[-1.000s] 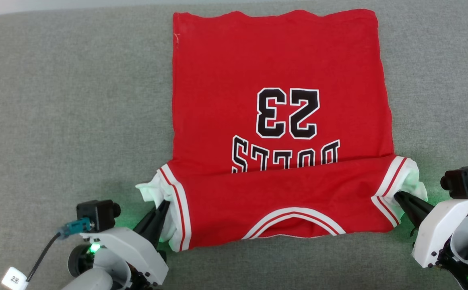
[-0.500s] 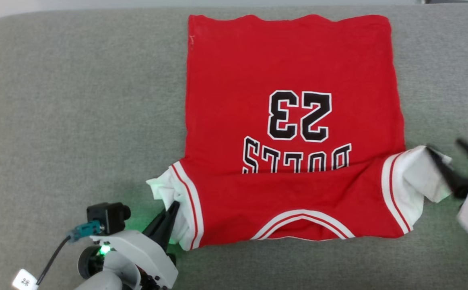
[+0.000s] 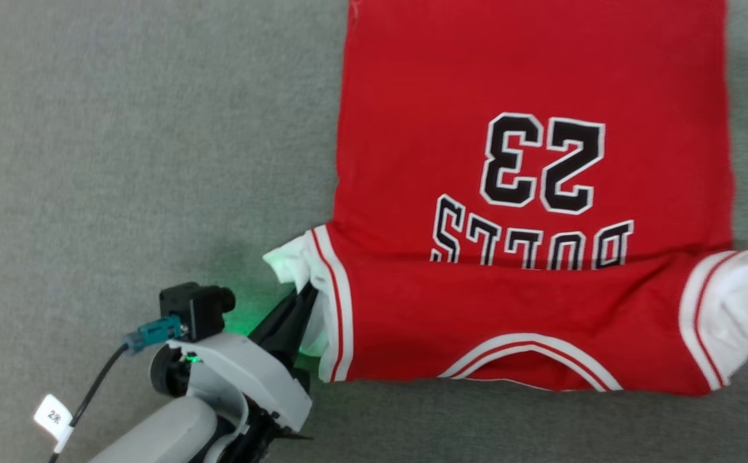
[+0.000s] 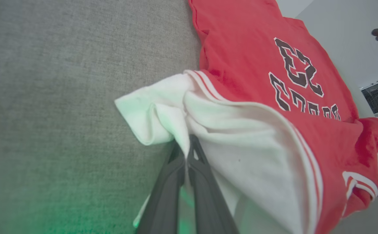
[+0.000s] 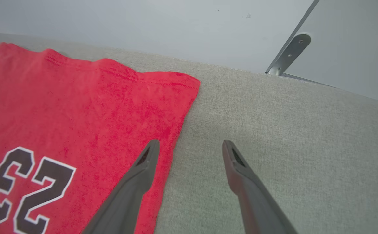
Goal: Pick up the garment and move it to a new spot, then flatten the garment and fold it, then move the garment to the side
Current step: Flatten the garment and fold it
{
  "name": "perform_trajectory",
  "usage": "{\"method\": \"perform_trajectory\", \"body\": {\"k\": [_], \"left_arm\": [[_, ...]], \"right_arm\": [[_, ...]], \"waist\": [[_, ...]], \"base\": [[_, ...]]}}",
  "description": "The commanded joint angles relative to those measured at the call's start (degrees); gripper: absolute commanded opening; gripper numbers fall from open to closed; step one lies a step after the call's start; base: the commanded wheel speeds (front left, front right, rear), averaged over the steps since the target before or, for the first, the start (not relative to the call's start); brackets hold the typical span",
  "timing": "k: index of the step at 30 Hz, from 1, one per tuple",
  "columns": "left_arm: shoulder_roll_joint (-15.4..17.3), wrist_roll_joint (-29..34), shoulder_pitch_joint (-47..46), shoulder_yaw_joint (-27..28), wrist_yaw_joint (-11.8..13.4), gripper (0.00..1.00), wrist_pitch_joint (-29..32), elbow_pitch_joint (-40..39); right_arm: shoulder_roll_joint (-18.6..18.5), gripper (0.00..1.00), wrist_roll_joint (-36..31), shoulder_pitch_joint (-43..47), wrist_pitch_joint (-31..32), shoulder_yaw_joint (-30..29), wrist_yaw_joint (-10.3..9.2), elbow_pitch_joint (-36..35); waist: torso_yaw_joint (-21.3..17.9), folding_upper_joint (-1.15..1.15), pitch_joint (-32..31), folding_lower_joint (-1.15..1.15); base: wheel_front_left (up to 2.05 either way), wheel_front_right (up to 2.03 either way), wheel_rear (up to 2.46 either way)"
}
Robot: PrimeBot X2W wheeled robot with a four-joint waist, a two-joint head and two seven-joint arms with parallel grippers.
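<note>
currently the garment [image 3: 541, 308] lies spread on the grey fabric surface [image 3: 123, 128], print up, with its collar end nearest the robot and folded over the lettering. the left claw [image 4: 189, 143] is pinched tight on the white sleeve [image 4: 149, 110] at the near left corner. the right claw [image 5: 189, 143] hangs wide open and empty over the garment's right edge near the hem.

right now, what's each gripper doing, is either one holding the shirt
Left gripper: shut on the white sleeve of the garment.
Right gripper: open, holding nothing.
</note>
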Motion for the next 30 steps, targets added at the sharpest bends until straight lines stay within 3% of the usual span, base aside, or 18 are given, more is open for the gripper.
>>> {"method": "perform_trajectory", "body": {"k": [1, 10, 18, 19, 20, 21, 22, 30], "left_arm": [[-0.48, 0.57, -1.1, -0.18, -0.25, 0.0, 0.08, -0.2], [-2.28, 2.16, -3.33, -1.62, -0.9, 0.0, 0.59, -1.67], [-2.67, 2.64, -3.45, -2.32, -0.9, 0.0, 0.76, -1.59], [-2.66, 2.61, -3.43, -2.37, -0.91, 0.0, 0.8, -1.5], [-2.64, 2.65, -3.5, -2.4, -0.99, 0.0, 0.86, -1.38], [-2.64, 2.65, -3.5, -2.4, -0.99, 0.0, 0.86, -1.38], [-2.72, 2.54, -3.54, -2.35, -1.07, 0.0, 0.8, -1.38], [-3.39, 3.04, -3.62, -1.32, -0.96, 0.0, -0.8, -1.88]], "right_arm": [[-0.02, 1.0, -2.12, -4.04, 0.96, 0.95, -0.1, 3.76], [1.99, 1.0, -9.93, -18.82, 3.84, 1.64, -0.1, 23.69], [3.69, 1.0, -13.63, -22.87, 3.62, 0.92, -0.09, 33.22], [4.08, 0.78, -13.75, -23.14, 3.46, 1.05, -0.08, 34.04], [4.56, 0.14, -13.72, -23.43, 3.11, 1.61, -0.05, 35.44], [4.56, 0.14, -13.72, -23.43, 3.11, 1.61, -0.05, 35.44], [4.7, 0.0, -13.56, -23.51, 2.92, 1.78, -0.04, 36.04], [4.27, 0.0, -10.77, -22.46, -2.98, 2.84, -0.05, 37.04]], "waist": [[3.66, 0.0, 4.22, 0.0], [7.93, 0.0, 8.57, 0.0], [9.16, 0.0, 9.91, 0.0], [9.14, 0.0, 9.93, 0.0], [9.04, 0.0, 9.84, 0.0], [9.04, 0.0, 9.84, 0.0], [8.96, 0.0, 9.73, 0.0], [7.69, 0.0, 6.93, 0.0]], "base": [[0.0, 0.0, 0.0], [0.0, 0.0, 0.0], [0.0, 0.0, 0.0], [0.0, 0.0, 0.0], [0.0, 0.0, 0.0], [0.0, 0.0, 0.0], [0.0, 0.0, 0.0], [0.0, 0.0, 0.0]]}}
